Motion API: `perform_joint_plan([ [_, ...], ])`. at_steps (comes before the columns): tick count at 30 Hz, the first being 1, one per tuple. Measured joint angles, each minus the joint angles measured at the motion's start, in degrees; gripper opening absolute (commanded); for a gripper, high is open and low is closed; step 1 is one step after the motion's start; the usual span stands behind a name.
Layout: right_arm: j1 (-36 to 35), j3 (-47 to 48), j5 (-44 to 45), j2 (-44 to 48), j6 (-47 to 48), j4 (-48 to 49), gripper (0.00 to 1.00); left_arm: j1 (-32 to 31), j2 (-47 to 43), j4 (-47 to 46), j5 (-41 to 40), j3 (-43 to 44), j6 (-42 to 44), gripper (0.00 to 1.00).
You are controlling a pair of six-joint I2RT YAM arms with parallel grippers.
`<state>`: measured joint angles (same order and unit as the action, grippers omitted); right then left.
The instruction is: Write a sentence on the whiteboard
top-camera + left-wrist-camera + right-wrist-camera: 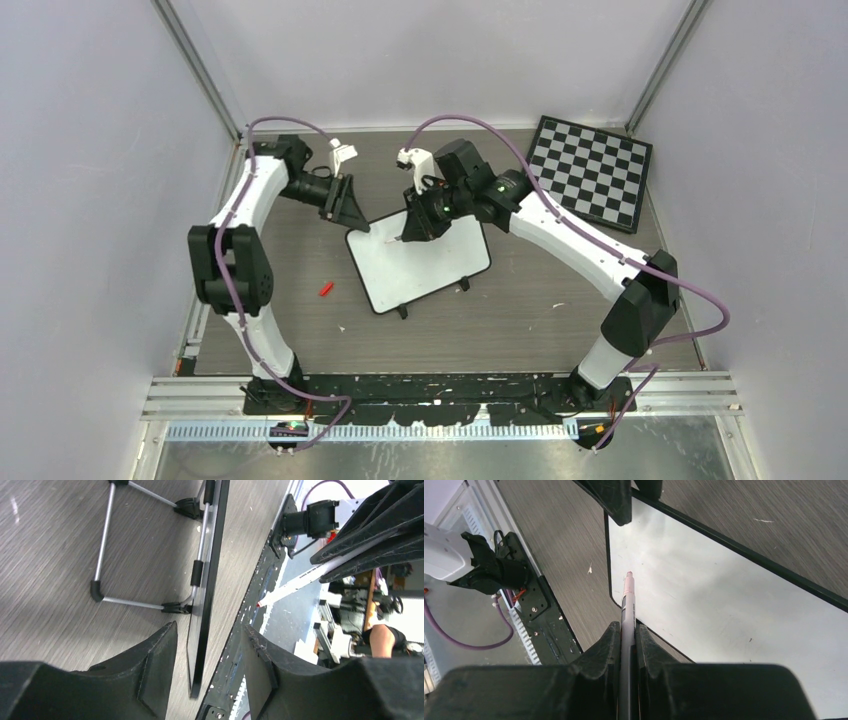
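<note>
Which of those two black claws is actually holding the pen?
The right claw, clamped on the thin white marker over the small white rectangular board. The left claw stands open astride that board's edge, gripping nothing.

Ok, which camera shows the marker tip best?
The right wrist view: the marker runs straight out of the right end effector, its tip clear against the whiteboard. The left wrist view shows it side-on, farther off, partly hidden by that end effector. The top view barely shows it.
</note>
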<state>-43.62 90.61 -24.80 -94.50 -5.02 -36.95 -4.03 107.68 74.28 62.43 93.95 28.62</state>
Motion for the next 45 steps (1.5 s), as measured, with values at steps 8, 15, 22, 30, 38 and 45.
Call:
perform_joint_plan([
  [8, -4.0, 0.1, 6.5, -0.1, -2.7, 3.1, 0.00, 1.9, -8.8, -8.3, -2.0, -8.0, -7.5, 0.30],
  [15, -8.9, 0.7, 15.4, -0.5, -0.7, 3.3, 0.00, 1.9, -8.5, -13.5, -2.4, -8.9, -12.2, 0.21],
  [22, -11.5, -1.0, 19.8, -0.5, 2.9, 5.1, 0.00, 1.9, -8.6, -16.4, -1.6, -11.5, -14.3, 0.09],
  [30, -13.0, -0.3, 23.9, -1.9, 5.2, 6.3, 0.00, 1.8, -9.4, -16.9, -0.7, -12.6, -14.8, 0.01],
  [38, -13.3, 1.0, 25.8, -3.5, 5.8, 6.5, 0.00, 1.8, -9.4, -17.0, -0.7, -12.6, -14.8, 0.00],
  [45, -13.3, 4.9, 24.7, -4.4, 5.8, 6.0, 0.00, 1.8, -9.4, -17.0, -0.7, -12.6, -14.8, 0.00],
])
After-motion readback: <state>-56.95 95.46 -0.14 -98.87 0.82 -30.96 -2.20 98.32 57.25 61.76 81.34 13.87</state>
